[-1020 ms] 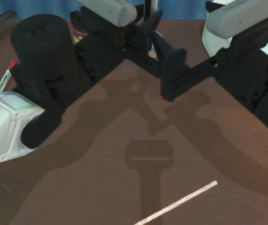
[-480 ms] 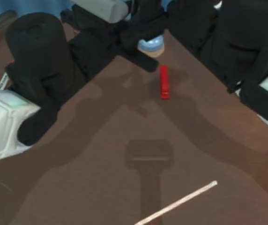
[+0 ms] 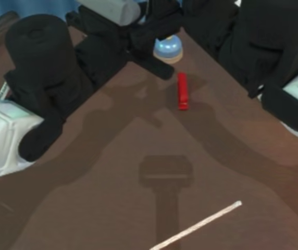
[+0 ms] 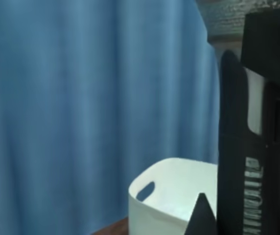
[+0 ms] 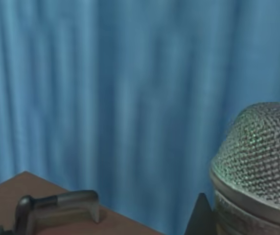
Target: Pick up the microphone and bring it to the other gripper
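The microphone stands upright, its silver mesh head point(image 5: 257, 156) up and its black lettered handle point(image 4: 250, 196) below. In the top view it is lost among the black arms. My left gripper point(image 3: 157, 28) reaches in at the back centre; one fingertip point(image 4: 202, 218) presses against the handle, the other is hidden behind it. My right gripper point(image 3: 198, 23) comes from the right and higher up. Its visible fingertip point(image 5: 201, 218) lies against the band just under the head. Both grippers look shut on the microphone.
A red stapler point(image 3: 182, 91) lies mid-table just in front of the grippers, behind it a pale blue dome on a tan base point(image 3: 168, 48). A thin pale stick point(image 3: 198, 225) lies near the front edge. A white basket point(image 4: 169, 196) stands back right, a grey tool point(image 5: 57, 205) back left.
My right arm swung up and back from over the table's middle to the back centre, uncovering the stapler and the blue dome. The left arm hardly moved.
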